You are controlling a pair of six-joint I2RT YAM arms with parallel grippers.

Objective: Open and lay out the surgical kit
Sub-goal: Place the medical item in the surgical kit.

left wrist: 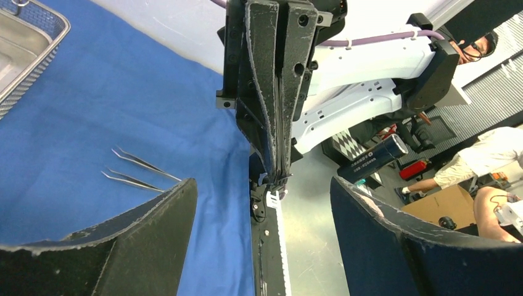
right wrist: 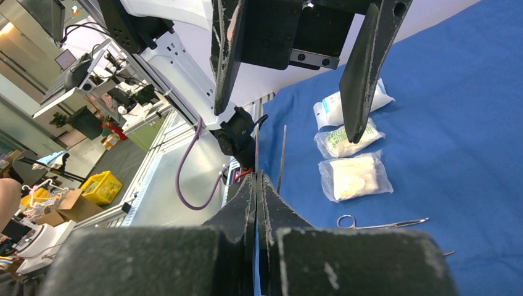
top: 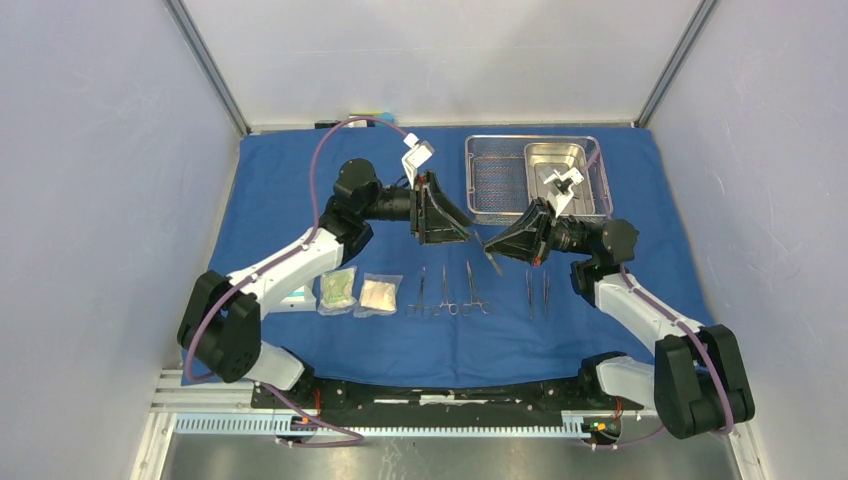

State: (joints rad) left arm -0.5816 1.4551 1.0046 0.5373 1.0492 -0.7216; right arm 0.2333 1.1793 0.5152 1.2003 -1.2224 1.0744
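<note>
A slim instrument [top: 494, 263] is held by the right jaws. Other instruments [top: 445, 295] are laid in a row on the blue cloth [top: 300, 190].

A rectangular steel mesh tray [top: 492, 182], steel inner pan [top: 546, 160] inside, sits at the large blue cloth wrap's [top: 280, 200] far-right corner. Along the near edge, small clear packets [top: 358, 293] lie left and slim metal scissor-like instruments [top: 447, 296] right.

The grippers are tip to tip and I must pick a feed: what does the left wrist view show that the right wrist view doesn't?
Only the left wrist view: a corner of the mesh tray and two tweezers on the blue cloth. Only the right wrist view: three packets and a ring-handled instrument. Both: that cloth, the open left gripper and the shut right gripper, tips facing each other.
</note>
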